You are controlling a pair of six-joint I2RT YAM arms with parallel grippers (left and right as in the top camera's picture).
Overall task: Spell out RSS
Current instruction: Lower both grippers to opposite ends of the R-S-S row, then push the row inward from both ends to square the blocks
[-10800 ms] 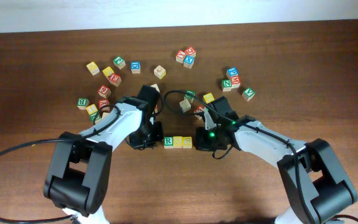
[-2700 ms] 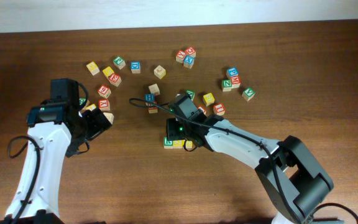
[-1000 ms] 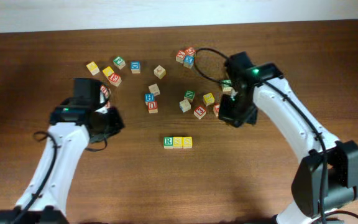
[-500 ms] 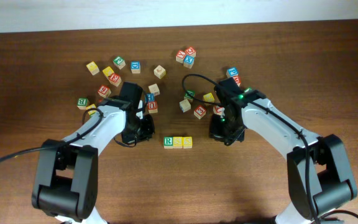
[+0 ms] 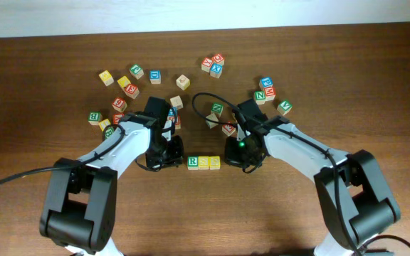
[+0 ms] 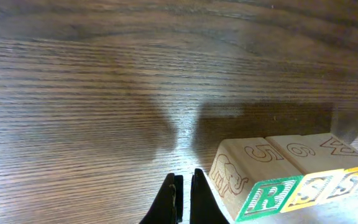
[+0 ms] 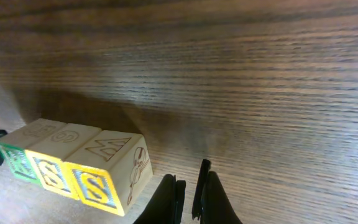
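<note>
Three cubes stand touching in a row at the table's middle: the green R cube [image 5: 193,163] [image 6: 267,198] [image 7: 17,162], then one yellow S cube [image 5: 203,163] [image 6: 304,191] [image 7: 50,172] and a second yellow S cube [image 5: 214,163] [image 6: 347,182] [image 7: 93,184]. My left gripper [image 5: 174,156] [image 6: 184,199] sits low just left of the R cube, shut and empty, its right finger close beside the cube's elephant side. My right gripper [image 5: 232,154] [image 7: 190,193] sits low just right of the last S, jaws shut with nothing between them.
Loose letter cubes lie scattered behind the row: a group at the back left [image 5: 123,89], three at the back centre [image 5: 213,65], some at the right [image 5: 265,91], and a few just behind the arms [image 5: 219,117]. Cables trail from both arms.
Both arms have come inward and down to the row's two ends: the left gripper moved right toward the R, the right gripper moved left toward the last S. The cubes have not moved.
</note>
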